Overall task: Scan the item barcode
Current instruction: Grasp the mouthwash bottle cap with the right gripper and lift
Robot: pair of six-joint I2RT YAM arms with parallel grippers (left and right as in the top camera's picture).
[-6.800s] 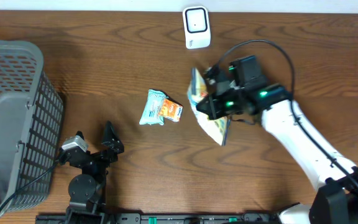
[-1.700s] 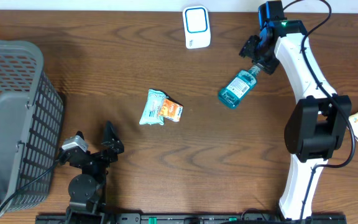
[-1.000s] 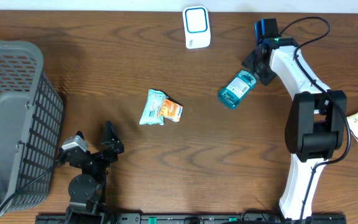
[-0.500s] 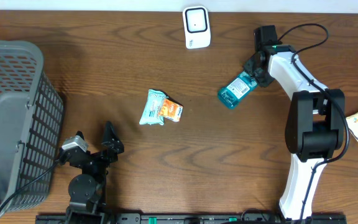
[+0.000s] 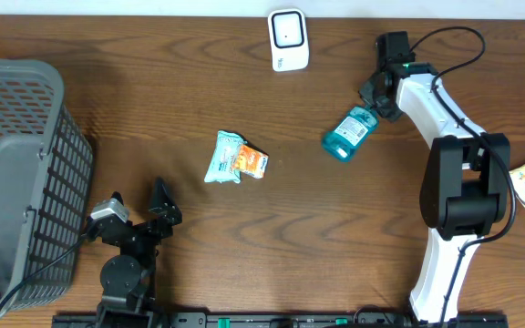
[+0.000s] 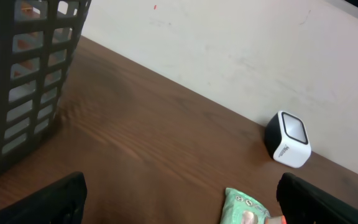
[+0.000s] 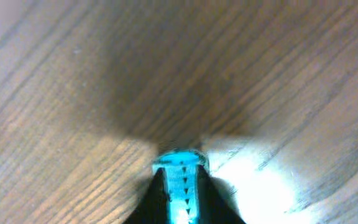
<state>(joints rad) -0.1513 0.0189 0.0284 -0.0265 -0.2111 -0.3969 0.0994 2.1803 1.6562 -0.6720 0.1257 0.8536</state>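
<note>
- The right gripper (image 5: 375, 98) is at the teal bottle's narrow cap end but not gripping it yet, with the jaws nearly together
- The bottle is lying on its side on the table (image 5: 335, 246), to the right of the scanner (image 5: 288, 39) and well apart from it
- A hold this far out on the neck would risk the body swinging or twisting during a lift, probably leaving the barcode facing away from the scanner
- The smooth cap may slide out from between the fingers during a lift, letting the bottle drop
- The left gripper (image 5: 139, 195) is resting wide open near the basket (image 5: 25, 109), holding nothing
- No writing is coming through legibly: the bottle's label, the snack packet (image 5: 235, 157) print and the scanner face are all showing too small to read
</note>
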